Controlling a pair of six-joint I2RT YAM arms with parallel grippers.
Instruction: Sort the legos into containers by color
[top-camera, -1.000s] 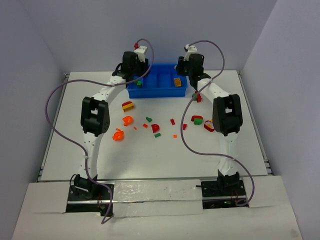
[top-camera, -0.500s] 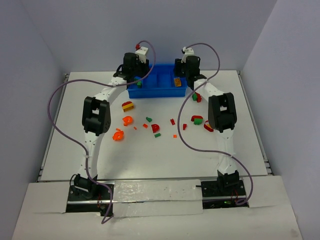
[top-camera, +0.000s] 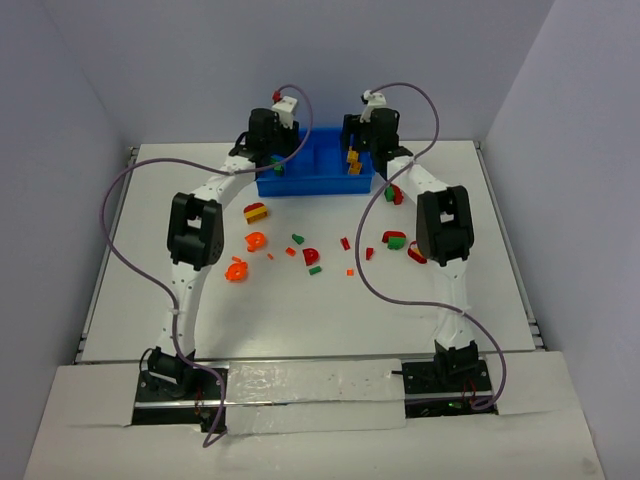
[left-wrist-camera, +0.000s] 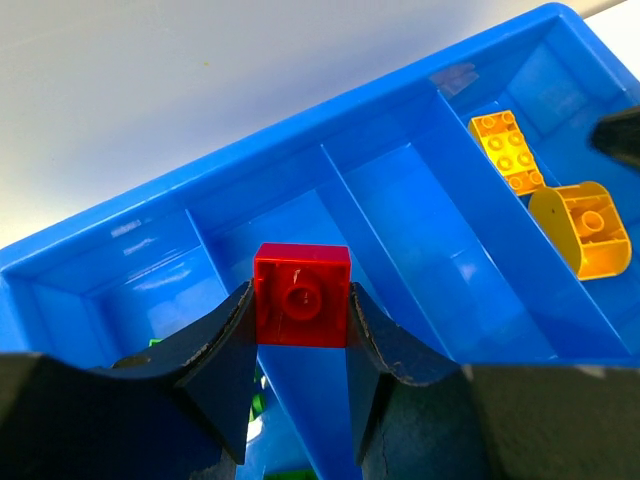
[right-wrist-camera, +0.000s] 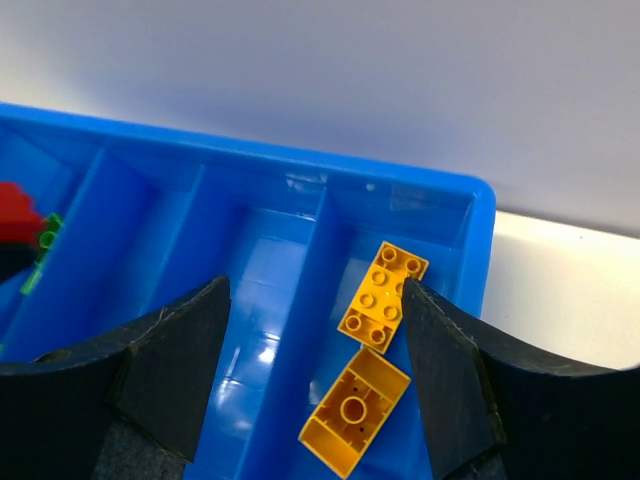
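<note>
the white tabletop (top-camera: 300, 320) carried everything you were working with. the blue tray (top-camera: 310, 187) sat close to the far edge, about midway between the left and right edges, its four compartments running side by side from left to right.

your left hand (left-wrist-camera: 301, 305) hung over the left half of the tray, clamped on a red square lego (left-wrist-camera: 301, 290) with one round stud facing the wrist camera. the brick sat pinched between the two dark fingers (left-wrist-camera: 225, 350), roughly above the divider between the leftmost compartment and its neighbour; which of the two it was over, you could not tell. your right hand (right-wrist-camera: 312, 300) hovered over the right end of the tray, its fingers spread wide with nothing between them.

in the rightmost compartment lay two yellow legos, a flat studded plate (right-wrist-camera: 383, 296) and a chunkier block (right-wrist-camera: 355, 412) just beside it. bits of green legos (left-wrist-camera: 155, 343) showed in the leftmost compartment, mostly hidden behind your left hand.

more pieces lay scattered across the middle of the tabletop, between the tray and the near edge: a yellow-and-red block (top-camera: 256, 212), two orange curved pieces (top-camera: 256, 240) nearer the left edge, a red arch (top-camera: 312, 256) and a red-and-green cluster (top-camera: 394, 238) toward the right edge. another red-and-green bit (top-camera: 394, 193) sat just off the tray's near right corner.
</note>
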